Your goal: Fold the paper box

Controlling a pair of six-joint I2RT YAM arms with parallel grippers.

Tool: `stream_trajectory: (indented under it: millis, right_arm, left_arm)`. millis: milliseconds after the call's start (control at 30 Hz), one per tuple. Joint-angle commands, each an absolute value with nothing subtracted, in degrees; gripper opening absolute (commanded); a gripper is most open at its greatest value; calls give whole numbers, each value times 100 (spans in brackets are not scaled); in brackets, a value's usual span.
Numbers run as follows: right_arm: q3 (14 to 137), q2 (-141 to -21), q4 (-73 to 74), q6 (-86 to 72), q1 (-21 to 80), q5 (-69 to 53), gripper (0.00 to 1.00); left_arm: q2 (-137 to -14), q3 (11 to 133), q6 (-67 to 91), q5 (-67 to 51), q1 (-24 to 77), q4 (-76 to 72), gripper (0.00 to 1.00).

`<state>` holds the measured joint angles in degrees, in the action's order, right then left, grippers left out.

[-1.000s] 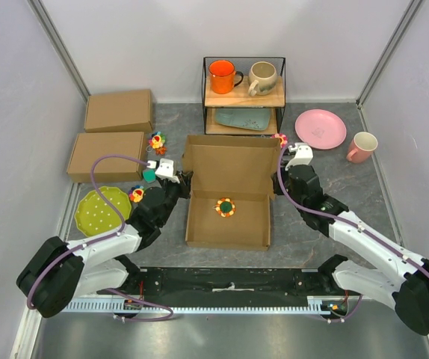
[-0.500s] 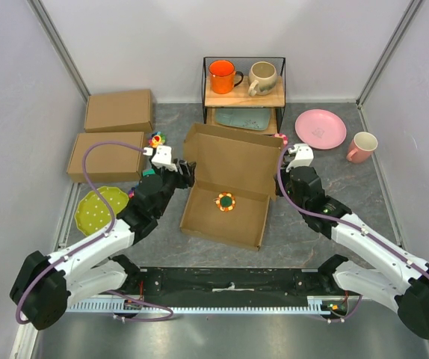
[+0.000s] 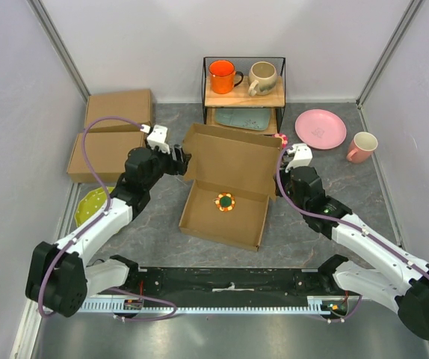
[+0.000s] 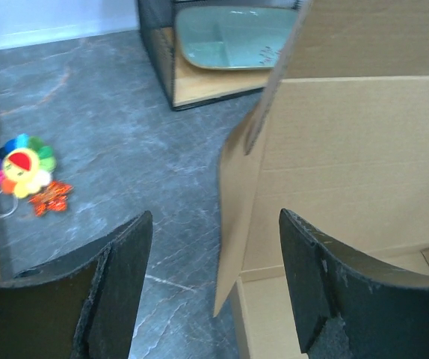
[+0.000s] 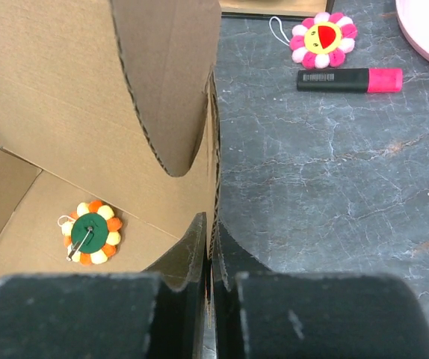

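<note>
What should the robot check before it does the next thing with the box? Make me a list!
1. Right claw shut on the paper box side wall: ok.
2. Left claw open: ok.
3. Left claw touching the lid flap: cannot tell.
4. Lid folded down: not ok, it stands tilted up.
5. Flower toy inside the box: ok.

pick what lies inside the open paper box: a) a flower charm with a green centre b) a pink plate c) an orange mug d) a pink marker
a: the flower charm, green in the middle with orange and yellow petals, lies on the floor of the paper box.
</note>
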<state>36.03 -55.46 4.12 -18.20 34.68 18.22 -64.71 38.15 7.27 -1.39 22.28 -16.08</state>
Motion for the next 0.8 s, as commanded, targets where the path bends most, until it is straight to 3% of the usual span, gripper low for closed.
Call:
stream_trajectory:
  millis: [0,233,400,533,667,767]
  right_arm:
    - [3762,-5475,237,-1705,3516,1732,8]
    - [3849,-5537,281,-1661,3559,1688,7]
    - [3955,-5555,395,-1617,3577,1696,7]
    - [4025,-5546,492,-1591,3568,1723,7]
    - [4122,-5537,606,-1556,3586,1723,8]
    - [4288,-5546,825,-1556,3586,1819,17]
  left_arm:
    - [-6741,4306,343,-1502,2145,-1521,75]
    - [-7119,4605,246,-1714,2136,-1600,66]
    - [-7391,4790,158,-1731,2127,-1450,51]
    - [-7400,4755,185,-1687,2101,-1520,30]
    - [-7418,4764,106,-1626,2101,-1468,18]
    - [-7374,4729,79,-1573,2101,-1459,10]
